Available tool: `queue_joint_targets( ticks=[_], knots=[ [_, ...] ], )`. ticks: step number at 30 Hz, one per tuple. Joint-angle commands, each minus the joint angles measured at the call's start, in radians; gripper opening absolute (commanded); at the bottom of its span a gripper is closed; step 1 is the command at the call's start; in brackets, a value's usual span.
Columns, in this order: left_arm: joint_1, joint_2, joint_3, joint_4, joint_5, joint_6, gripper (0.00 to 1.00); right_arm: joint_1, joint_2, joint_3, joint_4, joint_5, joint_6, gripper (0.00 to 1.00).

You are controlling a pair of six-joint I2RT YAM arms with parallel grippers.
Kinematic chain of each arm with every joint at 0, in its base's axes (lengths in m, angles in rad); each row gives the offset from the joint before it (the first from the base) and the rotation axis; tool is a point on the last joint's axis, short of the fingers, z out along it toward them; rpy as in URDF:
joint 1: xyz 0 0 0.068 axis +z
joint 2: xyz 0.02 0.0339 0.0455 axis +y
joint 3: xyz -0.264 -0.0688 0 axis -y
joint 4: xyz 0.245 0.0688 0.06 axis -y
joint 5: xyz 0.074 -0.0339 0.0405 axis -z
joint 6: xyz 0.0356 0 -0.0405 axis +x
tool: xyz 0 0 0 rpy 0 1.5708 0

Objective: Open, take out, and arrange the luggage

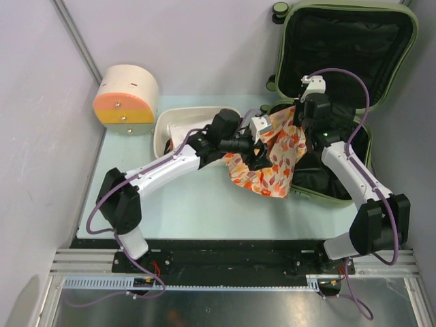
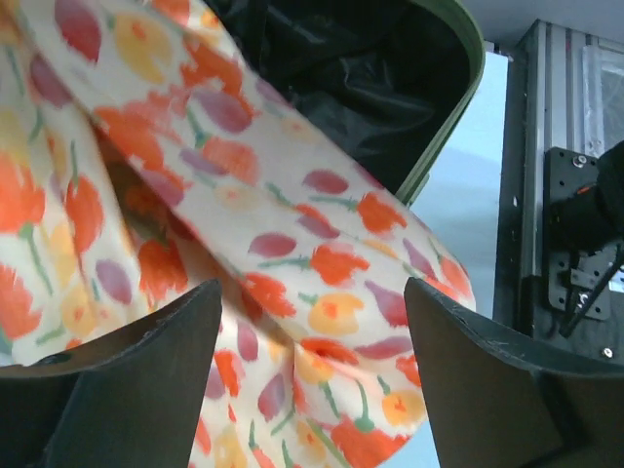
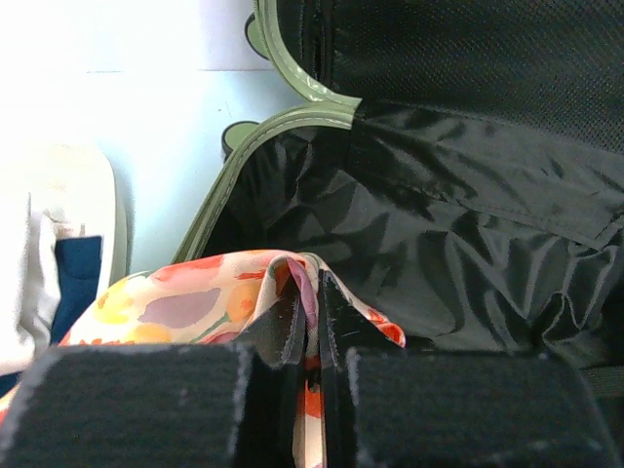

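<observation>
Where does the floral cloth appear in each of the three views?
Top external: the floral cloth lies at the centre, across the left edge of the luggage.
Left wrist: it fills the left and middle.
Right wrist: it is at the lower left.
Shared landmark: the luggage's olive-green rim.

Floral cloth [image 1: 272,163] drapes over the luggage [image 1: 354,48] rim.

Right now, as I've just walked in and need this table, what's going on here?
Two robot arms are packing the open luggage. The right gripper is shut on a floral cloth at its edge. The left gripper is open beside the same cloth, which drapes out onto the table.
</observation>
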Motion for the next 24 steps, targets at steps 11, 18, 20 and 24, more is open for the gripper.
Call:
queue_joint_targets(
  ticks=[11,18,20,24],
  knots=[
    [-0.285,-0.102,-0.274,0.327,-0.194,0.460,0.74,-0.002,0.027,0.025,-0.008,0.054,0.235,0.00],
    [-0.362,-0.030,-0.274,0.335,-0.259,0.734,0.77,-0.018,0.053,0.023,-0.031,0.017,0.271,0.00],
    [-0.376,0.012,-0.265,0.345,-0.323,0.766,0.77,-0.026,0.050,0.023,-0.041,0.012,0.269,0.00],
    [-0.400,0.054,-0.253,0.427,-0.494,0.774,0.58,-0.038,0.042,0.017,-0.052,-0.006,0.275,0.00]
  ],
)
